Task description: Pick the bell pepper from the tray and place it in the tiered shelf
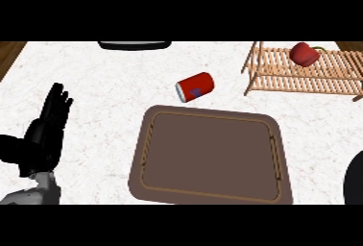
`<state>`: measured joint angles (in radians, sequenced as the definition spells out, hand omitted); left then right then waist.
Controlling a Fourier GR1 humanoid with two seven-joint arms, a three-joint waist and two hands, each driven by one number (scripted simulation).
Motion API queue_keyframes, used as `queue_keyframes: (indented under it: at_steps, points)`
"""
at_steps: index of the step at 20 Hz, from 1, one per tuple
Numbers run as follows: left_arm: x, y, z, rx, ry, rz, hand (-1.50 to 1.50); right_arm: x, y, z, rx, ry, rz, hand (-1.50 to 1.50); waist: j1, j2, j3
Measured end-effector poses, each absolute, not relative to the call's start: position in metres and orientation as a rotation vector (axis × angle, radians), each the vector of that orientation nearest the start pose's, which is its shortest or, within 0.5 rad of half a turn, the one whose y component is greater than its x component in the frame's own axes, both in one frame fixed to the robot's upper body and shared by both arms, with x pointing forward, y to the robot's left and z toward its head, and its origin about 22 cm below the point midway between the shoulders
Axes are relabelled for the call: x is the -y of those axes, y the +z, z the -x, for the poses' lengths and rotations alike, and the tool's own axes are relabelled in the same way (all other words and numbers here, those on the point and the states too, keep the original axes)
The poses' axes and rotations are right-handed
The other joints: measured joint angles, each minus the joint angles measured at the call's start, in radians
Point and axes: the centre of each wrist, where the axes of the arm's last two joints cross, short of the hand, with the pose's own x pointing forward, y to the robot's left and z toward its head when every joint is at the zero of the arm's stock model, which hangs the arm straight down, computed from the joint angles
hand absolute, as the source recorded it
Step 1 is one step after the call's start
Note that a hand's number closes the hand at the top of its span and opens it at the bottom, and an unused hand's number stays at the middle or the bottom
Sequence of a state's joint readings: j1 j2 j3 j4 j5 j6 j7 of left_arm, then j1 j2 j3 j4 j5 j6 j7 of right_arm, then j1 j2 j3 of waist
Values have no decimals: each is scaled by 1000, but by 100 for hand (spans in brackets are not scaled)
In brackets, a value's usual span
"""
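The bell pepper sits on the wooden shelf at 1 o'clock, well apart from the tray. A red can (on its side) lies at 12. The left hand rests at 9, fingers straight. The right hand is a sliver at 4, its state untellable.

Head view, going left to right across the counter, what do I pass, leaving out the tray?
Left hand, resting open near the left edge → red can lying on its side → tiered shelf, with the bell pepper on it.
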<state>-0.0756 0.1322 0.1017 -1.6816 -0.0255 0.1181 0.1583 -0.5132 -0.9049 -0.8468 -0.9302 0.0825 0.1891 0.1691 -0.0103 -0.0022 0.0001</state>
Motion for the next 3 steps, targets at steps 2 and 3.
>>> queue_keyframes:
  at_steps: [2,3]
  points:
    - [-274,53,-254,1606,49,-259,0,577,239,-226,1521,-316,864,-150,1,0,0]
    - [-270,55,-255,1609,49,-259,0,581,238,-220,1528,-312,861,-150,2,0,0]
